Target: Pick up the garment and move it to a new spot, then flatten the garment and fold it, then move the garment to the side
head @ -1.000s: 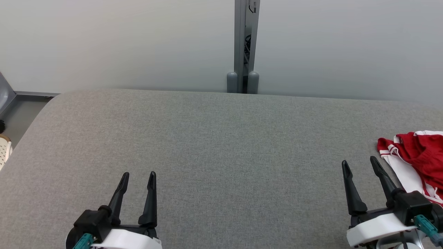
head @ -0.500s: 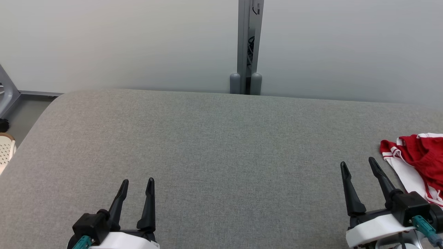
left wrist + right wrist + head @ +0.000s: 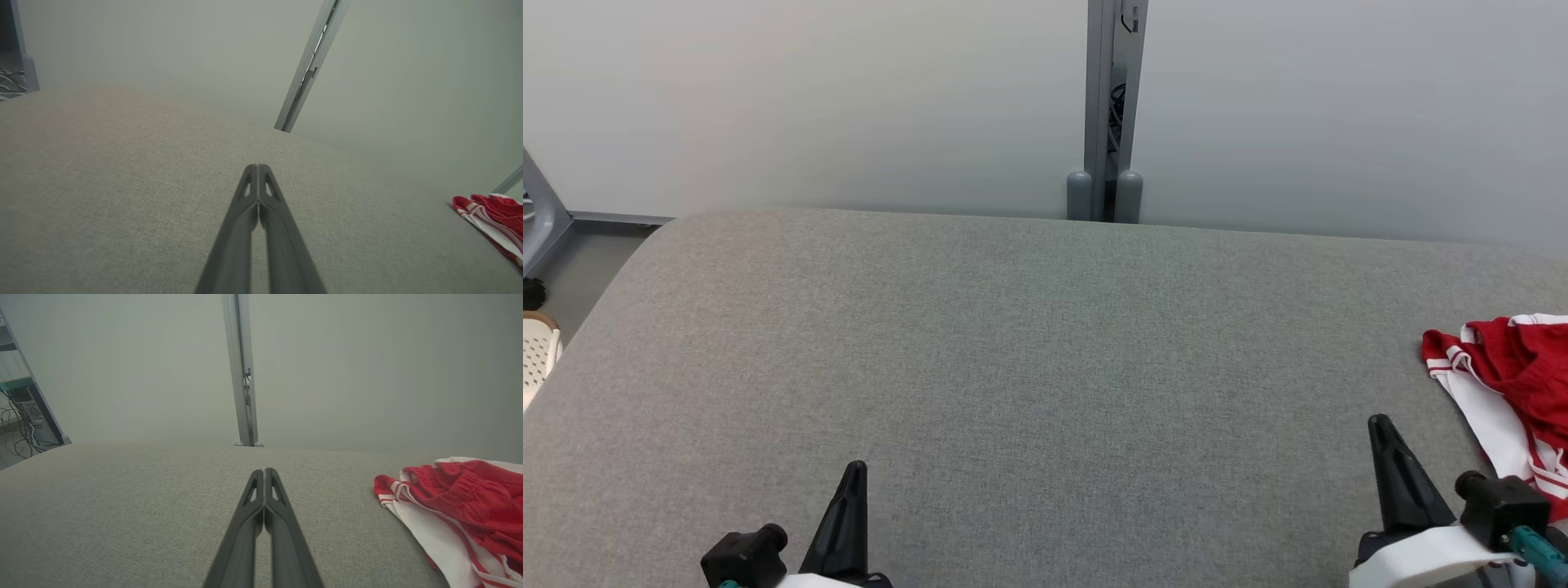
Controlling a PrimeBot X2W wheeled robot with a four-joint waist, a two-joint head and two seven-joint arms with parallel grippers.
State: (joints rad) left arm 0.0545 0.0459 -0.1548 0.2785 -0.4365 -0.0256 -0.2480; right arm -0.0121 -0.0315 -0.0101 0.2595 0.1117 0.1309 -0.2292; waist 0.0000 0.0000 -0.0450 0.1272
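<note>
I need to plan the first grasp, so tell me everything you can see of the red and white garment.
The garment is soft red fabric with white panels and thin stripes, with a gathered elastic-looking band, perhaps shorts. It lies crumpled at the right of the grey fabric surface, partly cut off by the head view. Only that surface touches it; the shut right gripper sits beside it, apart.

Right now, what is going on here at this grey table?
Nothing is handled yet. The left gripper and right gripper are both shut and empty above the grey table. The red and white garment lies crumpled at the table's right side, beside the right gripper, untouched.
</note>
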